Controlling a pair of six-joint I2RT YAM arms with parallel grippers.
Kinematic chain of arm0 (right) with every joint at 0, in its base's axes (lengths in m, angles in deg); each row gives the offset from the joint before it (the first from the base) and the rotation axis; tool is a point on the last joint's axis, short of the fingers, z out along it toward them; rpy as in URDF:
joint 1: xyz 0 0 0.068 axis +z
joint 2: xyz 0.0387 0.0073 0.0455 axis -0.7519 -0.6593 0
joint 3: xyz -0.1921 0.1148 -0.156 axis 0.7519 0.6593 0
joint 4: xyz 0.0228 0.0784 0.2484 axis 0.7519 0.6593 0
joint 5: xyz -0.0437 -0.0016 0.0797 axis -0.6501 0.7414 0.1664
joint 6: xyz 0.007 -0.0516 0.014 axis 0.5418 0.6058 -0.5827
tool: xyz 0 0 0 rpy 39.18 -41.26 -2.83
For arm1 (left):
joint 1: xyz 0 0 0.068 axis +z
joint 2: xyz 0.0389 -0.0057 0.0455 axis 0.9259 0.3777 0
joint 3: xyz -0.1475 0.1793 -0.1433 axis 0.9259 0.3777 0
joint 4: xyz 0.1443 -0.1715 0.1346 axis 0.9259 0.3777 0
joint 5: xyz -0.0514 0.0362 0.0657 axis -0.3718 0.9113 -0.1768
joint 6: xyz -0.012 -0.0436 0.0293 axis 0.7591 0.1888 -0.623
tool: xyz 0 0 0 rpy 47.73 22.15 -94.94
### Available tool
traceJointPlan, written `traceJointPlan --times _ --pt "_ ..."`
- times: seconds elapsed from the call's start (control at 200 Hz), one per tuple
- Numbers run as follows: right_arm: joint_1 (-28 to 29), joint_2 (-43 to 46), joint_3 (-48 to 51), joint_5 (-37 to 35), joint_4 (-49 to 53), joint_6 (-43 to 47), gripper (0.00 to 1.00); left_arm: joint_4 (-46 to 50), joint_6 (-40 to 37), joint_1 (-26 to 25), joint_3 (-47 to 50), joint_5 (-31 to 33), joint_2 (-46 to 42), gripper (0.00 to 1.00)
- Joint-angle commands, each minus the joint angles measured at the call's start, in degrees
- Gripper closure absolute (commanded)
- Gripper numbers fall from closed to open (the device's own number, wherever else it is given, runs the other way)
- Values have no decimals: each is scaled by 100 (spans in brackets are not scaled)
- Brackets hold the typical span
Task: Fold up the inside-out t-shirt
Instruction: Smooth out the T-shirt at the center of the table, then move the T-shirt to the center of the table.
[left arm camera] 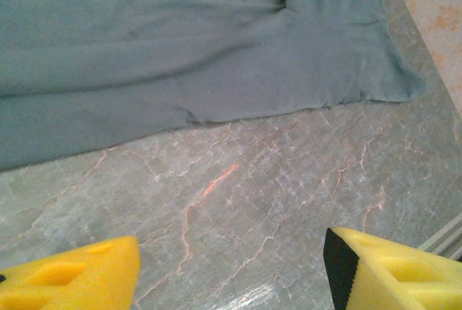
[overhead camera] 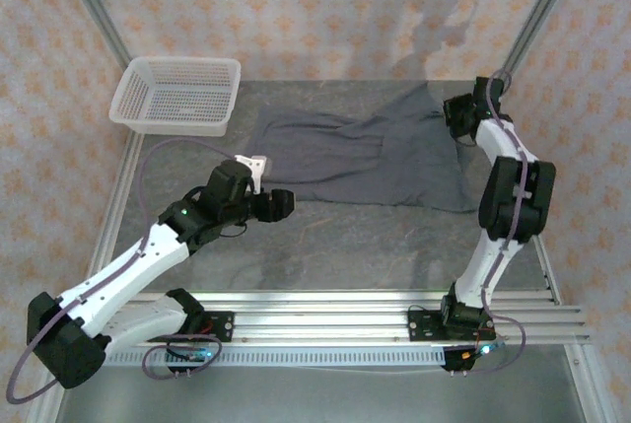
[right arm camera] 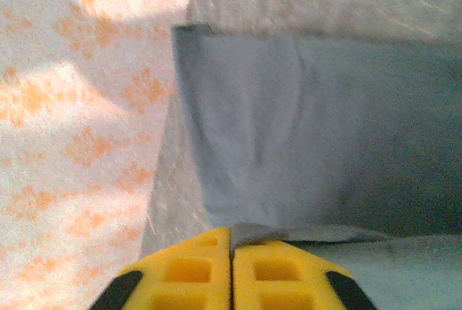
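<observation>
Garment: we see the plain dark slate-grey short-sleeved t-shirt (overhead camera: 375,157) lying across the far middle and right of the grey marbled counter (overhead camera: 375,246). It is spread out loose and rippled (no print that we can make out).
Neighbour: the white plastic mesh basket (overhead camera: 168,127) sits at the far left corner, near the shirt's left end; we cannot tell whether the two touch.
Right side: the right end effector (overhead camera: 455,112) is at the shirt's far right corner. In the wrist view its yellow fingers are pressed together with a sliver of grey cloth coming out at the tips, so we read it as clenched on the fabric. The corner rises to a small peak there.
Left side: the left end effector (overhead camera: 284,203) hangs over bare counter just short of the shirt's near hem, its fingers spread wide and grasping nothing.
Done: little, in our judgement. The cloth is laid out and one corner is in a grip.
Not done: every fold. We see creases and a doubled layer but no finished fold, and both sleeves lie unfolded (which face is up we cannot tell).
Progress: early, at the first corner pick-up.
</observation>
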Motion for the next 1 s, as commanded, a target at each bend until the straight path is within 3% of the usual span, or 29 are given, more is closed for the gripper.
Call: traceJointPlan --times 0.0,0.16,0.23,0.27,0.325,0.375,0.455,0.57,0.776,0.921,0.996 --pt "-4 -433 -643 -171 549 84 63 231 267 -43 170 601 -158 31" --pt "-22 60 -428 -243 952 809 56 626 726 -20 41 1748 238 33" --pt "-19 552 144 -118 908 1120 56 776 806 91 -256 1977 764 40" --pt "-23 848 551 -110 924 1323 58 826 856 218 -475 2043 1131 51" --pt "-19 1257 1205 -109 800 1411 63 719 954 453 -694 2022 1632 78" --pt "-21 1563 1872 -104 619 1423 74 404 1018 718 -837 1713 2094 100" --pt "-48 1889 2658 -371 494 1464 90 -137 1110 1031 -1039 1377 2866 100" --pt "-345 1851 3169 -429 498 1520 100 -214 1071 1263 -1657 1434 3982 100" --pt "-497 1423 3346 -145 762 1828 100 -69 1169 1407 -2015 1803 4784 100" --pt "-500 1182 3520 -115 971 1786 100 -405 1700 1425 -1190 1615 4861 100" --pt "-499 1114 3512 -133 1346 1849 100 -1099 2014 1416 -234 1335 4410 100"
